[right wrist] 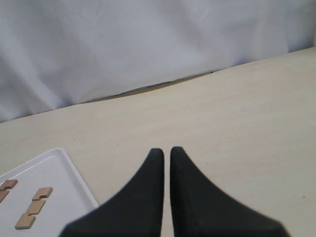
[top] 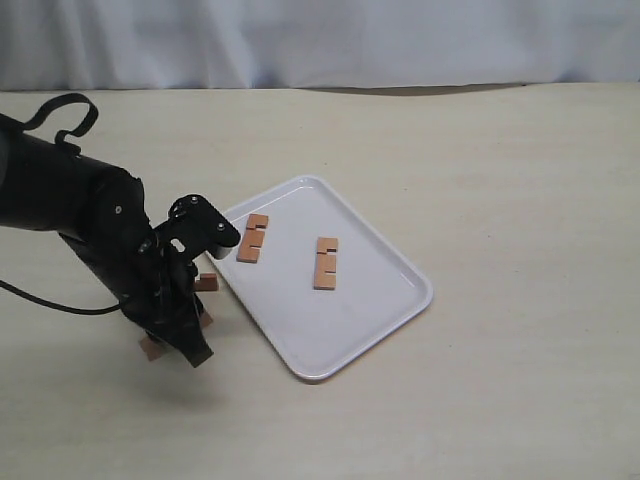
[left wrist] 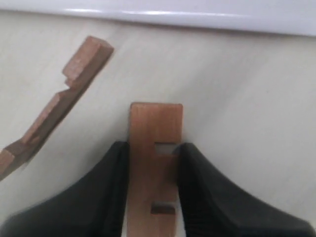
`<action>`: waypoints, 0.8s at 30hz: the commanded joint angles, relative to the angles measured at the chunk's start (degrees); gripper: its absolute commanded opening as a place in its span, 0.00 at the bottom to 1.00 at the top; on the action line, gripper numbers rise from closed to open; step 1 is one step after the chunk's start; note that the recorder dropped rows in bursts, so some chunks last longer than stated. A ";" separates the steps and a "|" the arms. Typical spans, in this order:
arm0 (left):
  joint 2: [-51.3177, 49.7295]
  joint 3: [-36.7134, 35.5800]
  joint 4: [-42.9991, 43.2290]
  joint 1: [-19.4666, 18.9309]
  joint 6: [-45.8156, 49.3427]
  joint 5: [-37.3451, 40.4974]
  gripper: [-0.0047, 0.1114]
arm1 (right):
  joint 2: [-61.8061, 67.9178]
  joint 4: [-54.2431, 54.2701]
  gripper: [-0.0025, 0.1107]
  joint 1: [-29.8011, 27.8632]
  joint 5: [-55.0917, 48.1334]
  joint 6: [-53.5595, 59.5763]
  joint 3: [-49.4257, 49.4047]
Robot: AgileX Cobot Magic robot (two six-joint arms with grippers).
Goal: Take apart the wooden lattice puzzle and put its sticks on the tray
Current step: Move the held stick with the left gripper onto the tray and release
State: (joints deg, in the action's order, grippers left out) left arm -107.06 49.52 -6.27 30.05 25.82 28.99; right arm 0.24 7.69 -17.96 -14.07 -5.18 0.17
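Observation:
No crossed lattice puzzle shows in any view; its sticks are apart. Two sticks (top: 251, 238) (top: 326, 263) lie flat on the white tray (top: 370, 320). My left gripper (left wrist: 153, 145) is low over the table just off the tray's left rim (left wrist: 197, 17), shut on a third notched stick (left wrist: 155, 123) that points toward the rim. The fourth stick (left wrist: 59, 106) lies slanted on the table beside it. From outside, the left arm (top: 185, 335) covers most of both; wood ends (top: 206, 283) (top: 150, 348) stick out. My right gripper (right wrist: 166, 150) is shut and empty.
The tabletop (top: 500, 180) is pale beige with a white curtain (top: 320, 40) along its back edge. In the right wrist view the tray's corner (right wrist: 69, 173) with both sticks (right wrist: 34, 207) sits off to one side. A black cable (top: 40, 300) trails from the left arm.

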 commanded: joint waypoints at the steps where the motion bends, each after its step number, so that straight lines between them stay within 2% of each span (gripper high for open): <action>1: -0.53 -0.02 1.27 -0.02 0.40 2.30 0.04 | -0.24 -0.40 0.06 0.16 0.03 0.04 -0.17; 7: 2.72 3.04 -3.48 0.20 1.07 7.11 0.04 | -0.24 -0.40 0.06 0.16 0.03 0.04 -0.17; 10: 5.89 5.19 -6.67 2.14 1.07 7.51 0.04 | -0.24 -0.40 0.06 0.16 0.03 0.04 -0.17; 15: 8.81 6.11 -12.45 6.92 -0.19 -4.27 0.04 | -0.24 -0.40 0.06 0.16 0.03 0.04 -0.17; 17: 7.88 7.19 -12.67 8.02 -3.68 -8.30 0.04 | -0.24 -0.40 0.06 0.16 0.03 0.04 -0.17; 20: 5.31 10.25 -12.11 8.13 -14.47 -12.45 0.04 | -0.24 -0.40 0.06 0.16 0.03 0.04 -0.17; 24: 0.01 16.71 -9.37 8.00 -22.12 -10.91 0.04 | -0.24 -0.40 0.06 0.16 0.03 0.04 -0.17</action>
State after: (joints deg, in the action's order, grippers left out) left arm -103.59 62.38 -17.18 37.96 9.91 17.96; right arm 0.24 7.69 -17.96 -14.07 -5.18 0.17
